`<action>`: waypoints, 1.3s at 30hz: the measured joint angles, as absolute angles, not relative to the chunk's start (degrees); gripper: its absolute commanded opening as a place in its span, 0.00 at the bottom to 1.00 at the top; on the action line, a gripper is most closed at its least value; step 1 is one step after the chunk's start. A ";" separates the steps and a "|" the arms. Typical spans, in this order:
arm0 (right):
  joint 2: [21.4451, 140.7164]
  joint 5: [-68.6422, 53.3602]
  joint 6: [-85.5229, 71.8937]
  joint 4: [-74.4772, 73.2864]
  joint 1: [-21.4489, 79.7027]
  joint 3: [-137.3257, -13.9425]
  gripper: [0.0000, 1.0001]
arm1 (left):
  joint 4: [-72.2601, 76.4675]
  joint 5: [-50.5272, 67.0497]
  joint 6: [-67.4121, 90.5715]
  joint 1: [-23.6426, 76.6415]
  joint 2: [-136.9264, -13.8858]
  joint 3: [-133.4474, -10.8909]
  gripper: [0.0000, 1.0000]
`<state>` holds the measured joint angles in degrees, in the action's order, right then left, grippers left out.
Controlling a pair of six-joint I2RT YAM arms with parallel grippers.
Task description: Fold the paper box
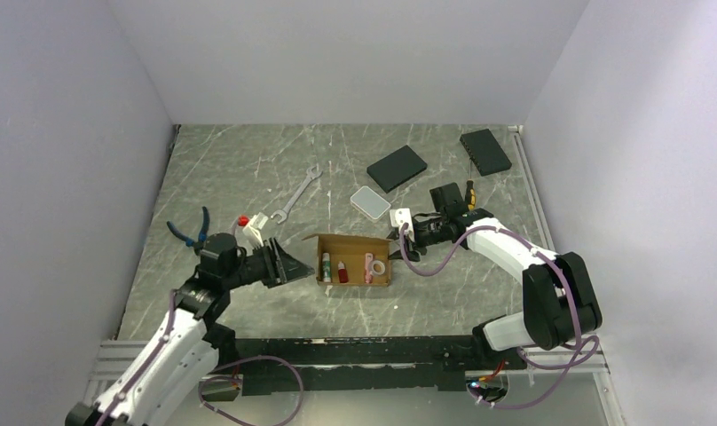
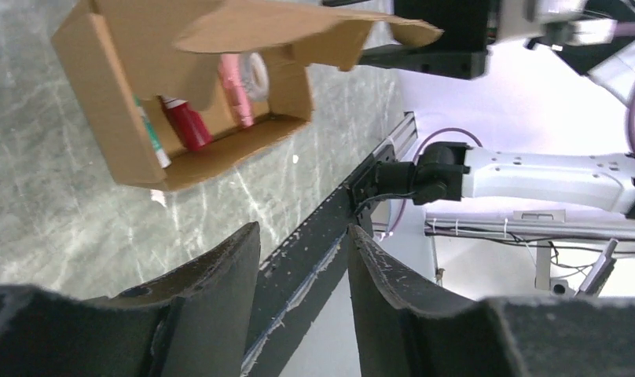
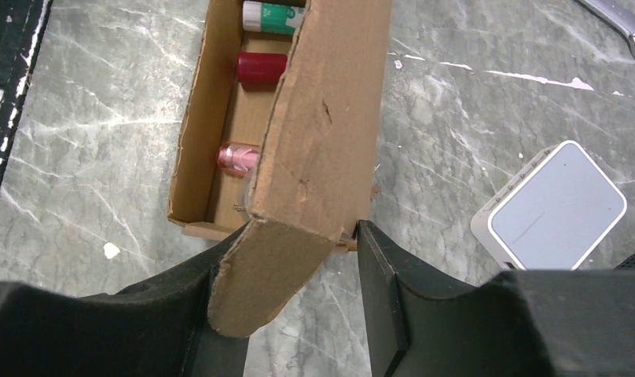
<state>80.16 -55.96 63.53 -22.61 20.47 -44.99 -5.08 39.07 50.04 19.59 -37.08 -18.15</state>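
The paper box (image 1: 355, 260) lies on the grey marbled table (image 1: 248, 169) between the two grippers, its long axis running left to right, parallel to the table's near edge, and its open side facing up. The lid panel rises from the far long wall and leans over the interior. The right gripper (image 3: 299, 236) is at the box's right end, clamped on the end of that lid panel, with cardboard filling the gap between its fingers (image 3: 381, 298). The left gripper (image 2: 302, 236) points at the box's left end from just beside it, without touching; its jaws stand apart with nothing between them. Inside the box, left to right, are a green-and-white tube (image 1: 326, 266), a red bottle (image 1: 342, 271), a pink item (image 1: 369, 268) and a white ring (image 1: 379, 266). In the right wrist view the lid hides the ring and most of the pink item. Beyond the box lie a wrench (image 1: 297, 193), a small white case (image 1: 370, 201) and two black slabs (image 1: 397, 168); blue-handled pliers (image 1: 191, 229) lie to its left. A small white object with a red top (image 1: 244, 222) near the pliers cannot be identified. The left arm's elbow is cut off by the frame
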 measured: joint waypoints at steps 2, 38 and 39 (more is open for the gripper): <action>80.16 -55.72 63.59 -22.74 20.64 -44.99 0.50 | -10.41 38.79 49.56 19.59 -32.82 -20.45 0.58; 80.58 -53.80 65.67 -23.99 21.87 -44.99 0.54 | -16.99 38.30 28.12 23.11 -71.48 -49.82 0.50; 80.58 -53.58 66.02 -24.23 21.87 -44.99 0.55 | -16.84 38.30 28.12 23.16 -71.48 -49.56 0.50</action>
<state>80.58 -53.58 66.02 -24.23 21.87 -44.99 -16.84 38.30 28.12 23.16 -71.48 -49.56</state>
